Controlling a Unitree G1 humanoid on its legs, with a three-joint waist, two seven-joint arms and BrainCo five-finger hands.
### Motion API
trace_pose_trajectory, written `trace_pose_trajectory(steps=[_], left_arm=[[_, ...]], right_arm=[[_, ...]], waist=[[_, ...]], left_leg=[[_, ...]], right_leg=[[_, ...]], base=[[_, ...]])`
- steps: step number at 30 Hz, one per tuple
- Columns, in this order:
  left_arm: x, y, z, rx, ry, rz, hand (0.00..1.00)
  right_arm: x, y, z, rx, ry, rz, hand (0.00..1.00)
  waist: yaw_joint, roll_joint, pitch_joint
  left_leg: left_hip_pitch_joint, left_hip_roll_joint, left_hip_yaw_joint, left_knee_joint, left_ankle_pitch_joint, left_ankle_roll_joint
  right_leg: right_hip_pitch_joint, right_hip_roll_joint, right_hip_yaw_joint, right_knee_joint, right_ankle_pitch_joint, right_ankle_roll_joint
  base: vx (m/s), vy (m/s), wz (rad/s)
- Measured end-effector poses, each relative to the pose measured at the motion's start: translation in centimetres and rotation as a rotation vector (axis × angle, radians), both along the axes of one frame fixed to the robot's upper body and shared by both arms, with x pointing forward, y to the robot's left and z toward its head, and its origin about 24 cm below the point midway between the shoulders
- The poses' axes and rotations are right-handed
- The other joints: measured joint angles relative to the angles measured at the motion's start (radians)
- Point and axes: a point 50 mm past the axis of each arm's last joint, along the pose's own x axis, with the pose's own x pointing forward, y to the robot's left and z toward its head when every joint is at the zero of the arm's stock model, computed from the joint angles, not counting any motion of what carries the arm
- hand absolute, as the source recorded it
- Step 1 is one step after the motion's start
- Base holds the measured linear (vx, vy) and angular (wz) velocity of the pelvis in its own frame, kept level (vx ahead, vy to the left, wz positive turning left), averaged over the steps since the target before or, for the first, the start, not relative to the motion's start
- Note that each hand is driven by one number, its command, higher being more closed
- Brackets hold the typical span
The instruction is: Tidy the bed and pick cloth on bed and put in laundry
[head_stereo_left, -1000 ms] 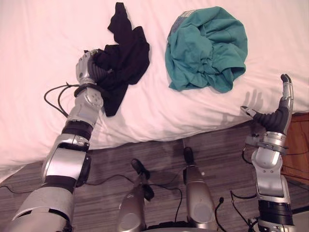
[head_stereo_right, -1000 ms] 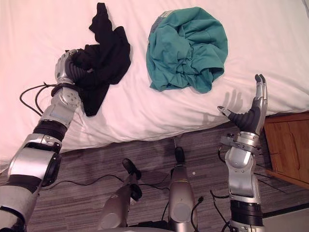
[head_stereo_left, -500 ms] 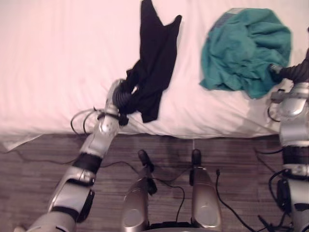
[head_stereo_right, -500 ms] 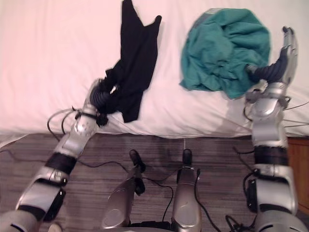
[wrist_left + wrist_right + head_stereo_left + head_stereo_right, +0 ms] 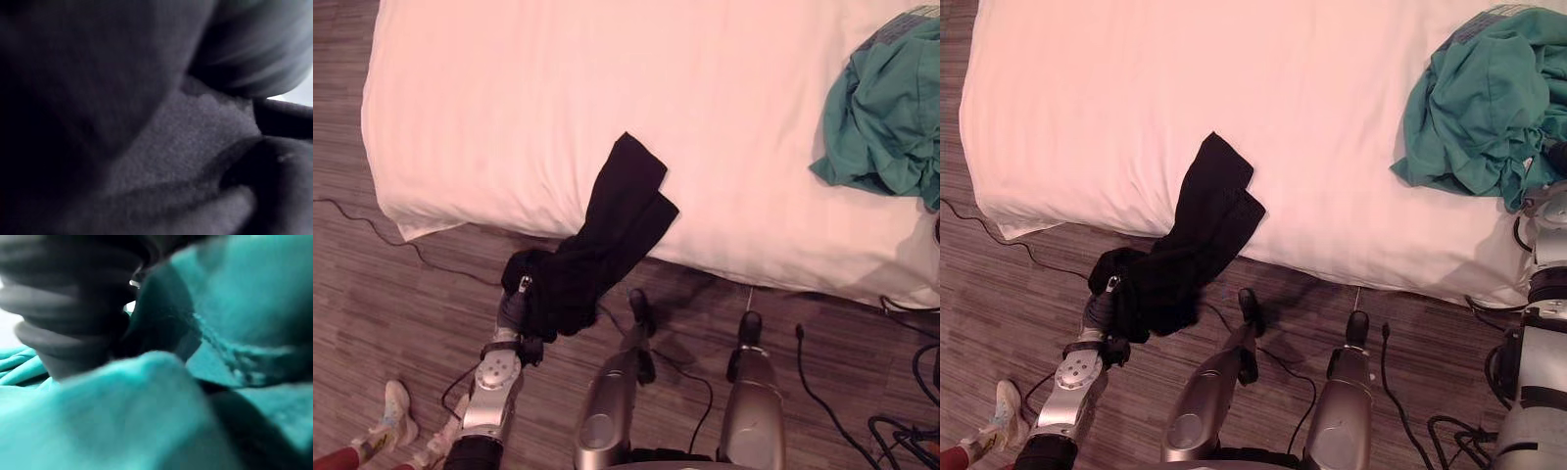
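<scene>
In the left eye view, the black cloth (image 5: 619, 223) is trailing from the near edge of the white bed (image 5: 558, 98) down over the floor (image 5: 382, 304). Its lower end is bunching over the left hand (image 5: 513, 309), whose fingers are hiding under the fabric, closed on it. A teal cloth (image 5: 891, 127) is lying crumpled at the bed's right side, and a person's shoe (image 5: 396, 411) is showing on the floor at lower left. In the right eye view, the right hand (image 5: 1557, 159) is sitting against the teal cloth's near edge, fingers buried there. In the left wrist view, dark fabric is lying close over the hand. In the right wrist view, teal folds are crowding round the hand's ribbed cover, and its grip cannot be told.
</scene>
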Motion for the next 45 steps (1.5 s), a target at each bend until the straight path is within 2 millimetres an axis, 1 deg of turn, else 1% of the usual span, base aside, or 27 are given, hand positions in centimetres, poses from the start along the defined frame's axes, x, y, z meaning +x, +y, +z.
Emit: trace_pose_trajectory(steps=[3,5,6,8,11,13,15,17,20,22,24,25,26,27,28,29,32,33,34,35,36,37,38,39,40,41,45], left_arm=[[-0.1,-0.6,0.4,-0.011,-0.022,-0.033,1.0],[-0.5,-0.6,0.0,-0.011,0.0,-0.051,1.0],[-0.6,-0.7,-0.1,-0.01,0.007,-0.056,1.0],[-0.7,-0.8,-0.4,-0.011,0.028,-0.078,1.0],[-0.8,-1.1,-1.2,-0.01,0.074,-0.099,1.0],[-1.2,-1.6,-2.2,-0.04,0.119,-0.099,1.0],[-1.6,-2.1,-2.7,-0.069,0.139,-0.095,1.0],[-2.2,-2.3,-3.3,-0.103,0.158,-0.07,1.0],[-3.7,-2.4,-4.4,-0.158,0.197,0.01,1.0],[-5.2,-2.7,-5.5,-0.212,0.238,0.091,1.0],[-5.4,-2.6,-5.7,-0.245,0.235,0.146,1.0],[-5.4,-2.4,-5.7,-0.247,0.234,0.16,1.0],[-5.4,-2.3,-5.6,-0.248,0.23,0.186,1.0],[-5.3,-2.2,-5.6,-0.247,0.229,0.193,1.0],[-5.1,-2.3,-5.4,-0.248,0.222,0.2,1.0],[-4.7,-2.2,-5.2,-0.257,0.207,0.207,1.0],[-5.1,-1.6,-5.4,-0.269,0.213,0.26,1.0],[-5.1,-1.6,-5.4,-0.269,0.212,0.26,1.0],[-5.0,-1.6,-5.3,-0.267,0.21,0.262,1.0],[-5.1,-1.6,-5.4,-0.27,0.213,0.267,1.0],[-5.6,-1.5,-6.0,-0.275,0.244,0.281,1.0],[-5.7,-1.4,-6.3,-0.274,0.257,0.284,1.0],[-5.9,-1.2,-6.5,-0.272,0.273,0.295,1.0],[-6.0,-1.0,-6.6,-0.26,0.281,0.3,1.0],[-6.0,-0.6,-6.5,-0.231,0.283,0.31,1.0],[-6.1,-0.3,-6.5,-0.209,0.292,0.308,1.0],[-5.7,-0.5,-6.4,-0.177,0.295,0.281,1.0]], right_arm=[[0.0,1.8,-2.9,0.051,0.0,0.074,1.0],[-0.5,4.3,-7.3,0.147,0.01,0.167,1.0],[-0.8,4.9,-8.5,0.177,0.016,0.188,1.0],[-2.7,7.7,-13.8,0.352,0.041,0.259,1.0],[-5.7,10.9,-19.1,0.631,0.001,0.296,1.0],[-7.7,12.9,-21.9,0.83,-0.026,0.326,1.0],[-9.4,14.9,-23.9,0.986,-0.047,0.34,1.0],[-11.6,16.9,-25.8,1.111,-0.041,0.32,1.0],[-11.9,17.7,-26.2,1.109,0.004,0.343,1.0],[-12.5,17.6,-26.3,1.023,0.07,0.331,1.0],[-12.9,17.4,-26.2,0.959,0.104,0.309,1.0],[-12.9,17.4,-26.2,0.947,0.111,0.303,1.0],[-13.0,17.3,-26.2,0.921,0.123,0.277,1.0],[-13.1,17.2,-26.2,0.913,0.124,0.263,1.0],[-13.4,16.8,-26.2,0.906,0.112,0.224,1.0],[-13.4,16.4,-26.0,0.89,0.11,0.207,1.0],[-12.9,15.5,-25.4,0.828,0.131,0.207,1.0],[-12.8,15.3,-25.3,0.815,0.135,0.21,1.0],[-12.4,15.2,-24.8,0.804,0.127,0.218,1.0],[-12.4,15.3,-24.8,0.803,0.128,0.219,1.0],[-12.1,15.4,-24.6,0.795,0.127,0.228,1.0],[-12.0,15.6,-24.6,0.8,0.128,0.228,1.0],[-12.2,16.1,-25.0,0.818,0.137,0.229,1.0],[-12.3,16.7,-25.3,0.833,0.149,0.235,1.0],[-12.2,17.8,-25.6,0.856,0.163,0.265,1.0],[-12.1,18.5,-25.7,0.871,0.17,0.289,1.0],[-13.2,18.5,-26.3,0.886,0.178,0.263,1.0]], waist=[[-0.003,-0.019,-0.002],[-0.013,-0.062,-0.045],[-0.019,-0.073,-0.061],[-0.033,-0.137,-0.116],[-0.048,-0.201,-0.16],[-0.054,-0.217,-0.196],[-0.055,-0.215,-0.219],[-0.057,-0.219,-0.239],[-0.053,-0.191,-0.267],[-0.051,-0.161,-0.303],[-0.047,-0.15,-0.312],[-0.046,-0.15,-0.313],[-0.043,-0.148,-0.314],[-0.044,-0.152,-0.316],[-0.052,-0.16,-0.314],[-0.042,-0.165,-0.314],[-0.025,-0.136,-0.329],[-0.022,-0.134,-0.332],[-0.018,-0.15,-0.331],[-0.018,-0.152,-0.33],[-0.003,-0.128,-0.342],[-0.004,-0.147,-0.336],[-0.005,-0.157,-0.335],[-0.009,-0.168,-0.331],[-0.02,-0.179,-0.326],[-0.031,-0.184,-0.323],[-0.06,-0.192,-0.321]], left_leg=[[0.051,0.007,0.009,-0.004,0.0,0.0],[0.094,0.01,0.02,-0.024,-0.001,-0.001],[0.101,0.011,0.019,-0.03,-0.001,-0.001],[0.14,0.011,0.016,-0.041,-0.008,-0.01],[0.195,0.004,0.003,-0.041,-0.022,-0.022],[0.217,-0.001,-0.017,-0.041,-0.034,-0.019],[0.226,0.0,-0.047,-0.04,-0.038,-0.02],[0.24,-0.011,-0.092,-0.042,-0.038,-0.021],[0.238,0.002,-0.122,-0.045,-0.029,-0.033],[0.205,0.013,-0.185,-0.043,-0.012,-0.054],[0.164,0.014,-0.269,-0.043,0.016,-0.059],[0.15,0.014,-0.291,-0.043,0.023,-0.058],[0.119,0.015,-0.288,-0.046,-0.004,-0.017],[0.104,0.015,-0.246,-0.047,-0.028,0.016],[0.085,0.016,-0.136,-0.018,-0.091,0.102],[0.047,0.031,0.04,0.057,-0.133,0.161],[0.023,0.07,0.221,0.158,-0.144,0.161],[0.012,0.065,0.225,0.17,-0.154,0.145],[-0.017,0.035,0.233,0.213,-0.197,0.087],[-0.038,0.035,0.231,0.263,-0.203,0.103],[-0.047,0.03,0.2,0.303,-0.205,0.128],[-0.037,0.001,0.183,0.298,-0.212,0.137],[-0.011,-0.044,0.149,0.282,-0.219,0.148],[0.002,-0.07,0.102,0.267,-0.221,0.153],[0.012,-0.089,0.043,0.249,-0.218,0.153],[0.041,-0.107,-0.012,0.206,-0.197,0.156],[0.145,-0.17,-0.167,0.101,-0.165,0.116]], right_leg=[[0.05,0.01,-0.001,-0.013,0.0,0.0],[0.084,0.017,0.0,-0.028,-0.008,0.001],[0.092,0.018,-0.003,-0.032,-0.01,0.001],[0.135,0.018,-0.014,-0.04,-0.024,-0.002],[0.203,0.01,-0.028,-0.041,-0.049,-0.003],[0.226,0.013,-0.011,-0.029,-0.067,-0.016],[0.235,0.038,0.084,-0.016,-0.083,-0.036],[0.285,0.048,0.157,-0.035,-0.132,-0.019],[0.309,0.062,0.137,-0.056,-0.142,-0.006],[0.327,0.076,0.065,-0.068,-0.142,-0.01],[0.346,0.083,-0.031,-0.07,-0.144,-0.016],[0.353,0.085,-0.064,-0.07,-0.146,-0.019],[0.379,0.085,-0.146,-0.08,-0.147,-0.021],[0.397,0.08,-0.185,-0.094,-0.144,-0.019],[0.44,0.069,-0.265,-0.138,-0.12,-0.022],[0.485,0.051,-0.341,-0.169,-0.112,-0.02],[0.577,0.04,-0.504,-0.167,-0.114,-0.011],[0.589,0.035,-0.531,-0.164,-0.114,-0.011],[0.599,-0.003,-0.584,-0.129,-0.114,-0.012],[0.591,-0.027,-0.589,-0.096,-0.117,-0.014],[0.569,-0.065,-0.586,0.049,-0.122,-0.016],[0.562,-0.103,-0.578,0.129,-0.112,-0.032],[0.523,-0.161,-0.529,0.288,-0.061,-0.121],[0.47,-0.179,-0.454,0.413,-0.012,-0.228],[0.371,-0.128,-0.305,0.523,-0.052,-0.193],[0.314,-0.061,-0.209,0.544,-0.099,-0.126],[0.234,0.047,-0.086,0.377,-0.205,-0.058]], base=[[0.06,-0.082,-0.12],[0.09,-0.089,-0.15],[0.15,-0.082,0.03],[0.19,-0.083,0.05],[0.18,-0.086,0.15],[0.13,-0.067,0.17],[0.11,-0.079,0.36],[0.07,-0.141,0.56],[-0.01,-0.123,0.36],[0.0,-0.099,0.71],[-0.01,-0.081,1.14],[-0.05,-0.075,1.66],[-0.08,-0.047,1.37],[-0.04,-0.017,1.99],[0.03,0.037,2.24],[0.08,0.056,2.21],[0.1,0.083,1.87],[0.14,0.134,2.14],[0.13,0.142,1.49],[0.23,0.206,1.67],[0.18,0.147,1.07],[0.21,0.189,1.3],[0.22,0.197,1.19],[0.3,0.215,1.52],[0.33,0.159,1.63],[0.28,0.098,1.45],[0.28,0.013,1.56]])
